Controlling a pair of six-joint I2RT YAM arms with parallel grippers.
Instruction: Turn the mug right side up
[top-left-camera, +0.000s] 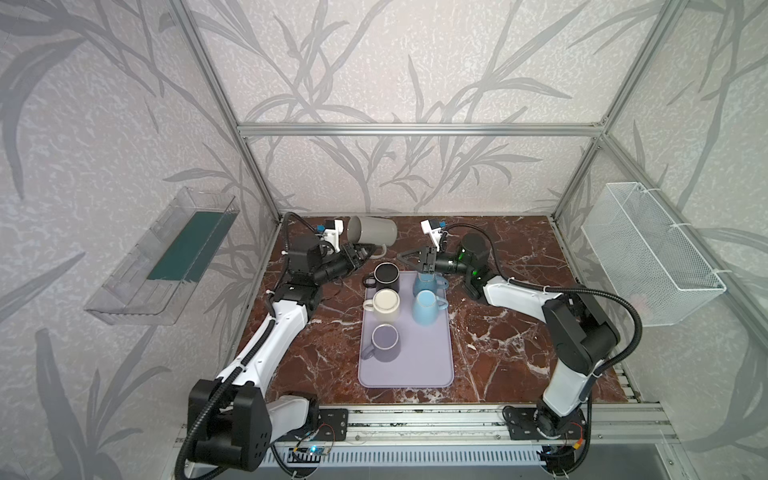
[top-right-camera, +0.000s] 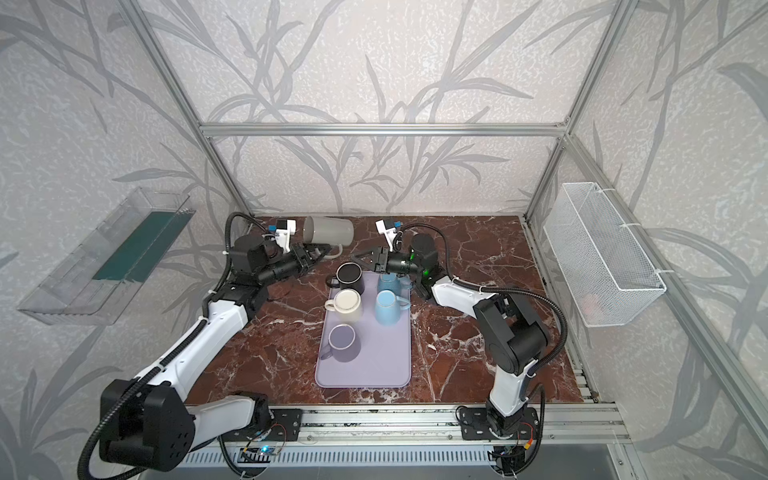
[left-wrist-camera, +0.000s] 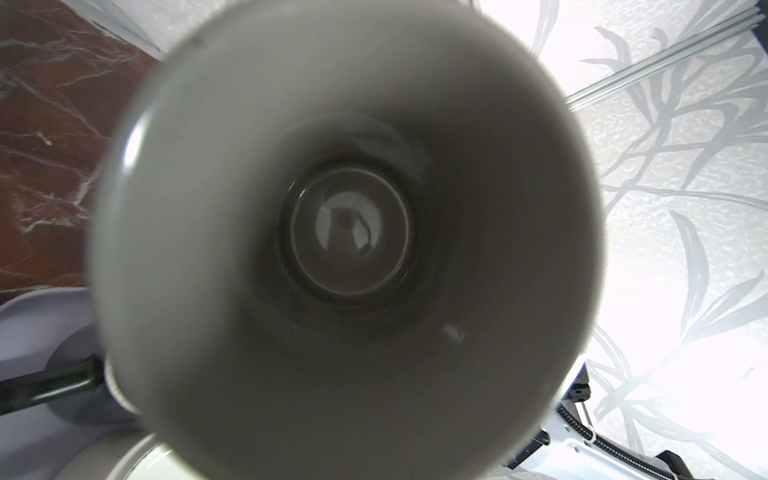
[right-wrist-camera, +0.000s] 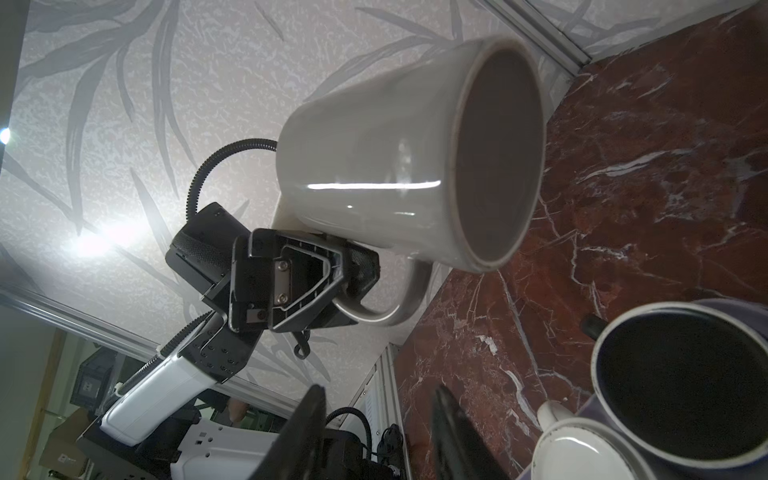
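A grey mug (top-left-camera: 372, 235) (top-right-camera: 328, 235) hangs on its side above the back of the marble table, its mouth turned to the left. My left gripper (top-left-camera: 365, 251) (top-right-camera: 322, 251) (right-wrist-camera: 353, 270) is shut on its handle, below the body. The left wrist view looks straight into the mug's hollow (left-wrist-camera: 345, 232), and the jaws are hidden there. My right gripper (top-left-camera: 404, 257) (top-right-camera: 359, 257) (right-wrist-camera: 378, 390) stands open and empty just right of the mug, apart from it.
A lavender tray (top-left-camera: 415, 365) in the middle carries a black mug (top-left-camera: 386, 276), a cream mug (top-left-camera: 386, 303), a lavender mug (top-left-camera: 384, 340) and two blue mugs (top-left-camera: 428, 307). A clear bin (top-left-camera: 166, 257) hangs on the left wall, a wire basket (top-left-camera: 648, 249) on the right.
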